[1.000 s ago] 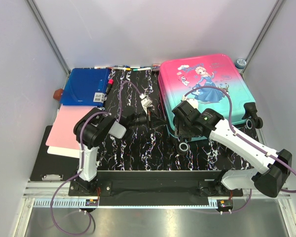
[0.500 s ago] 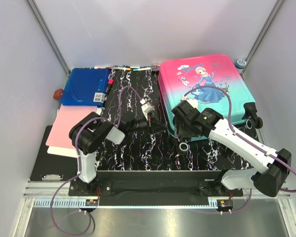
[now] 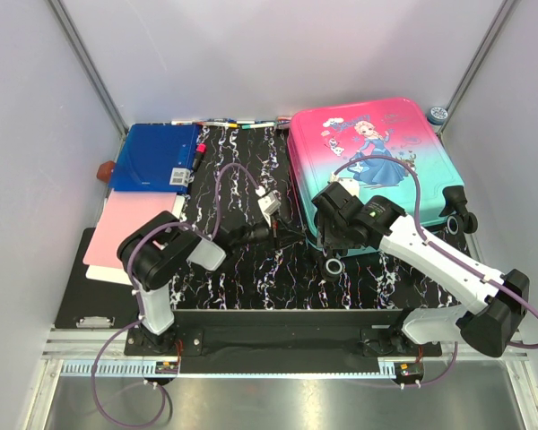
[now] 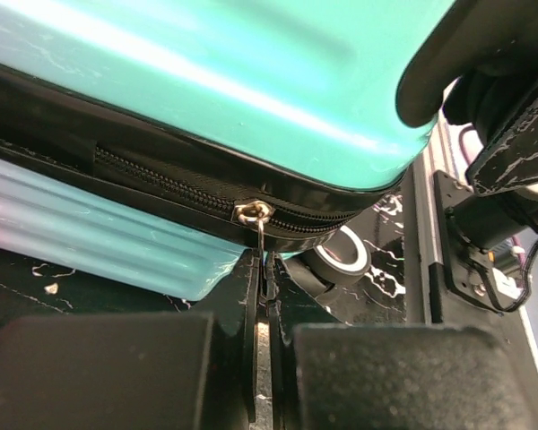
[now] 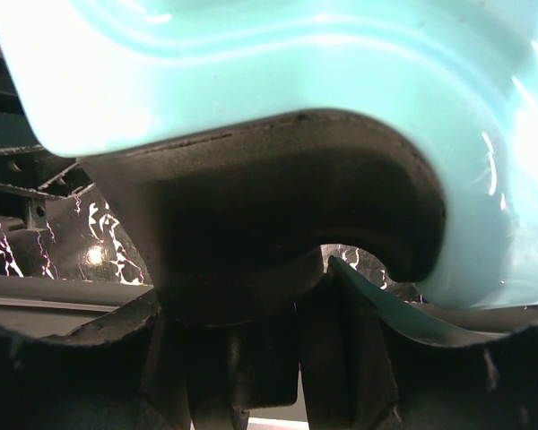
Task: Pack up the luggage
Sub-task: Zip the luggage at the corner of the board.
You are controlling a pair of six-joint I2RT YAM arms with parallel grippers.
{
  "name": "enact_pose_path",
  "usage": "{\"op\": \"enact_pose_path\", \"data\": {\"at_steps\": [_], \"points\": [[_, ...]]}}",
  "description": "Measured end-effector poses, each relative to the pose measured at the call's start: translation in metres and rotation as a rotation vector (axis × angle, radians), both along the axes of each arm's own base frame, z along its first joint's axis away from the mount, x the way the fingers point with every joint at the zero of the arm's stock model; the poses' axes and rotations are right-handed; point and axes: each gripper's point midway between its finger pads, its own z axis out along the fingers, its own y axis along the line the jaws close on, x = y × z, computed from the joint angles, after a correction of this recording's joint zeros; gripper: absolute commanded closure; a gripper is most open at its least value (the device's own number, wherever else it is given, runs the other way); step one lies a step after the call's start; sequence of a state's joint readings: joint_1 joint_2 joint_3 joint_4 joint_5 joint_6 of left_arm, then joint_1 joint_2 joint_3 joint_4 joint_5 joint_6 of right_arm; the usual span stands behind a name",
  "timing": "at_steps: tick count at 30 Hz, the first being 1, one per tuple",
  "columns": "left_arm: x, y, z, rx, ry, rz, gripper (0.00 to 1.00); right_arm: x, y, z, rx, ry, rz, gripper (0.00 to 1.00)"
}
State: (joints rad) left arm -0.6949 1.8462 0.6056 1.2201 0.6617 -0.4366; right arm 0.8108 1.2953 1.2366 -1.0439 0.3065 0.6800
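your luggage lies flat and closed on the right side of the bench. it fills the upper right of the top view, printed shell up, with its pink end toward the top of the frame and its teal end toward the bottom. its black wheels show at its lower edge.

your left pincer is at the lower left corner of the luggage. in the left wrist view its jaws are pressed together on the thin metal zipper pull. the pull hangs from the slider on the black zip band between the two teal shell halves. one of the luggage's wheels is just beyond, close under the shell's edge.

your right pincer sits at the lower edge of the luggage, just right of the left one. in the right wrist view its jaws stand partway apart, and a black trim piece under the teal shell fills the gap between them. it reads as a grip on the luggage, though the contact itself is lost in shadow.

in the upper left of the top view lies a blue folder, with a pink sheet below it and a black clipboard at lower left. a row of markers lines the top edge of the bench. a small tape roll sits at upper right, beyond the luggage's corner.
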Motion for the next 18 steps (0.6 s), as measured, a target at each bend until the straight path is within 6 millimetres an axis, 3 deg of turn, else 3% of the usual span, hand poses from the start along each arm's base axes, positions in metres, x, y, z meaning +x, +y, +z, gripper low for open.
{"op": "enact_pose_path", "data": {"at_steps": [10,18], "points": [[-0.033,-0.014,0.003,0.004,-0.028,-0.058,1.0,0.0,0.001,0.0,0.003,-0.001,0.001,1.0],[-0.041,-0.021,0.002,0.011,-0.044,-0.045,1.0,0.0,0.002,0.0,0.007,-0.001,0.002,1.0]]}}
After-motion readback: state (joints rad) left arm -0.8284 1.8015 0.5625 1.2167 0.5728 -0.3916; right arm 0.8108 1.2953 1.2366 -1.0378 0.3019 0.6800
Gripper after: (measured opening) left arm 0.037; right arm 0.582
